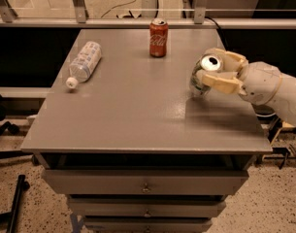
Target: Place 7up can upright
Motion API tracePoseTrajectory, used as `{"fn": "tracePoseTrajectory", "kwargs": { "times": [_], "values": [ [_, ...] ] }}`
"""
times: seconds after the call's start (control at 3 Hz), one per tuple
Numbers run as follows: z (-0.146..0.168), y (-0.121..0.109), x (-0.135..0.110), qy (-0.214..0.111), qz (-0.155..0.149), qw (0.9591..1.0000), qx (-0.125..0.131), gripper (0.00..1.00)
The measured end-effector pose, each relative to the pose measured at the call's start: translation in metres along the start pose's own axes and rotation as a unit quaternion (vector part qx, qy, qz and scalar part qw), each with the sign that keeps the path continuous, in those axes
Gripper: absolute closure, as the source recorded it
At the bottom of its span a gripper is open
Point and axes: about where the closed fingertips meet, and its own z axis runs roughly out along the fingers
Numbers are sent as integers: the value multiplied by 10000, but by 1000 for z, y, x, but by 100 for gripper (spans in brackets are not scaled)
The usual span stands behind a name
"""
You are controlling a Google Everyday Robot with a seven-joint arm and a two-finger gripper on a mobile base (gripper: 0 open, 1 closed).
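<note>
In the camera view, the 7up can (197, 84) is gripped tilted between the fingers of the end effector (206, 70) at 3 o'clock on the surface (138, 110). Its silver top is turned toward the camera and its base is kept low.

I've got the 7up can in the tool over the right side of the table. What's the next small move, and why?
Probably roll the wrist to bring the 7up can vertical before lowering. The tool grips it tilted, top leaning toward the camera, lower edge near the table; released like this, it may tip over.
</note>
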Motion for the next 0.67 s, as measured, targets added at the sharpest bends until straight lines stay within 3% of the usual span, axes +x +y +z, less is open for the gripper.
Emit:
{"fn": "tracePoseTrajectory", "kwargs": {
  "times": [0.67],
  "values": [
    [-4,0,-14,-47,435,9986,290,100]
  ]
}}
